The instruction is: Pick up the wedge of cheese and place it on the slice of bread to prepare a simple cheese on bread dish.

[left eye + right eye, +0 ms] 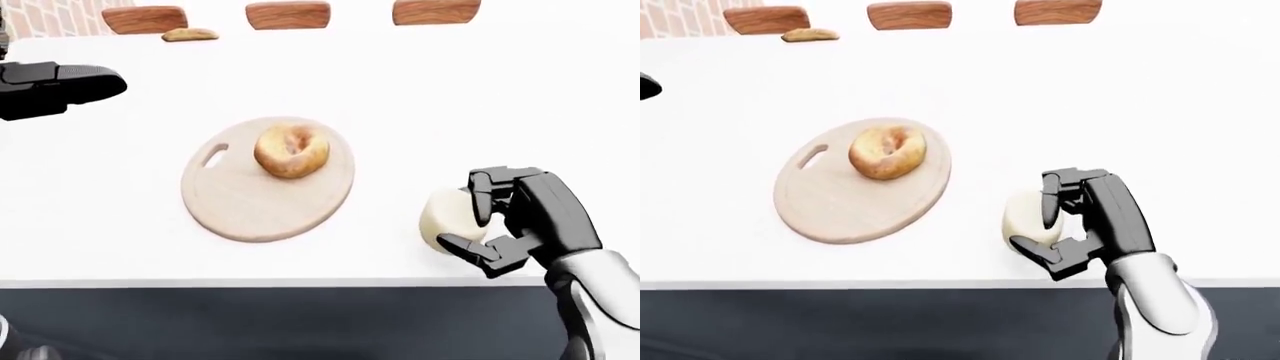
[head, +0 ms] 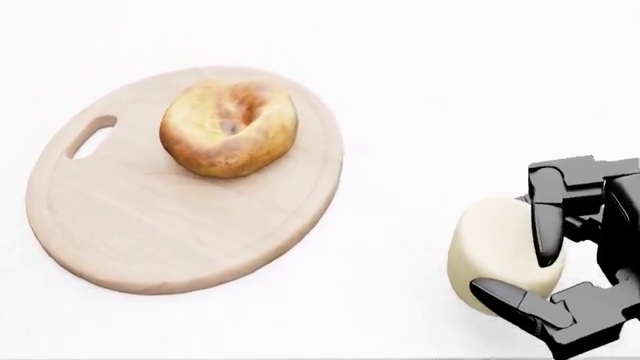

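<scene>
A pale cream wedge of cheese [image 2: 495, 251] rests on the white table at the lower right of the head view. My right hand [image 2: 545, 259] is shut on it, two fingers [image 2: 545, 217] curled over its right side and the thumb [image 2: 515, 300] under its lower edge. The bread, a golden ring-shaped roll [image 2: 228, 127], lies on a round wooden board [image 2: 130, 225] to the left. My left hand [image 1: 55, 86] hovers at the left edge of the left-eye view, far from the board; its fingers are cut off there.
The table's near edge [image 1: 300, 283] runs just below the cheese, with dark floor beneath. Three wooden chair backs [image 1: 288, 13] and a small loaf [image 1: 190, 34] stand along the top of the left-eye view.
</scene>
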Motion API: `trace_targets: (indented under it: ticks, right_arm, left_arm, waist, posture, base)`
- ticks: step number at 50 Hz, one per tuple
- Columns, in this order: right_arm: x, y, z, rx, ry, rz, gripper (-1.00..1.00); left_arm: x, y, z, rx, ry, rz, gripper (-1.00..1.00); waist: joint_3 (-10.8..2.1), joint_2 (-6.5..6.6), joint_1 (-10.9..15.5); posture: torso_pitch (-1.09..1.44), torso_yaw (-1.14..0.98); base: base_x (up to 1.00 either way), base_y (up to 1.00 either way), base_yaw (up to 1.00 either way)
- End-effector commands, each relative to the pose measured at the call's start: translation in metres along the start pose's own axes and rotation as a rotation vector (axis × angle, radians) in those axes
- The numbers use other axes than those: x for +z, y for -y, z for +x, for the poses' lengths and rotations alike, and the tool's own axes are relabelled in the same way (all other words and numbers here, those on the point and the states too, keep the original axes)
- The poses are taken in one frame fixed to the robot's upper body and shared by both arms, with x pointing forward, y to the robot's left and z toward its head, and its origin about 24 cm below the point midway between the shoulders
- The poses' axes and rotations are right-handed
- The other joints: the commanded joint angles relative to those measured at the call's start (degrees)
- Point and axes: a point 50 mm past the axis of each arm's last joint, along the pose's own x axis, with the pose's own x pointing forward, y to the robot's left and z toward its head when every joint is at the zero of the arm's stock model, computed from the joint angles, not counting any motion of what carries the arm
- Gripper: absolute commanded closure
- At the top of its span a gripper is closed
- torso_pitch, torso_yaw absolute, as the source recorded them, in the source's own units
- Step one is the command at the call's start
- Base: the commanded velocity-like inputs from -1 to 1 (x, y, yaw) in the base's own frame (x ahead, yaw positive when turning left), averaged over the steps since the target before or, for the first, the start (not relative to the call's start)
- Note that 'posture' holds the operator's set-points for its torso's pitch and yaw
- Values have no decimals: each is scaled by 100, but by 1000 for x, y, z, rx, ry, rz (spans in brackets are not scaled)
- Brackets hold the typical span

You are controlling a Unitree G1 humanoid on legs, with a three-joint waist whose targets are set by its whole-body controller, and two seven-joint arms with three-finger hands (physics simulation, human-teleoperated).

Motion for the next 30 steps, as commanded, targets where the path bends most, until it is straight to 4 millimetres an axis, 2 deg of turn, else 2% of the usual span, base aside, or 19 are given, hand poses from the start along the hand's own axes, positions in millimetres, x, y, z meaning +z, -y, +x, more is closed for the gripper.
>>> trace_targets:
  ticks: [1,5,8,15,22,27,30]
  right_arm:
    - [20,9,-5,-57,90,-34,100]
    - [38,23,-10,-100,93,-34,100]
    - [51,27,-22,-123,101,-38,100]
    - [57,40,-44,-190,104,-22,100]
    - [70,67,-43,-242,103,-3,100]
    - [72,70,-36,-220,88,22,100]
    - [88,80,-29,-214,94,21,100]
  left_arm:
    - [15,-3,-1,13,78,1,-100]
    - [15,-2,-1,13,79,1,-100]
    - [15,-2,-1,13,79,2,-100]
    - [14,-1,-1,11,78,6,-100]
    - [13,1,-1,8,74,9,-100]
    - [11,2,-1,9,73,16,-100]
    - [11,2,-1,9,72,16,-100]
  waist:
    - [-140,-3,9]
    - [-121,2,-11]
    - [-99,13,-28]
    - [-76,51,-39]
    - [-93,63,-51]
    - [-72,68,-62]
    - [-80,73,-75]
  posture:
    - [0,0]
    - [0,0]
    - [0,0]
    - [0,0]
    - [0,0]
    - [0,0]
    - [0,0]
  base:
    - [0,0,0]
    - [0,0,0]
    - [0,0,0]
    - [0,0,0]
    - [0,0,0]
    - [0,0,0]
    - [0,0,0]
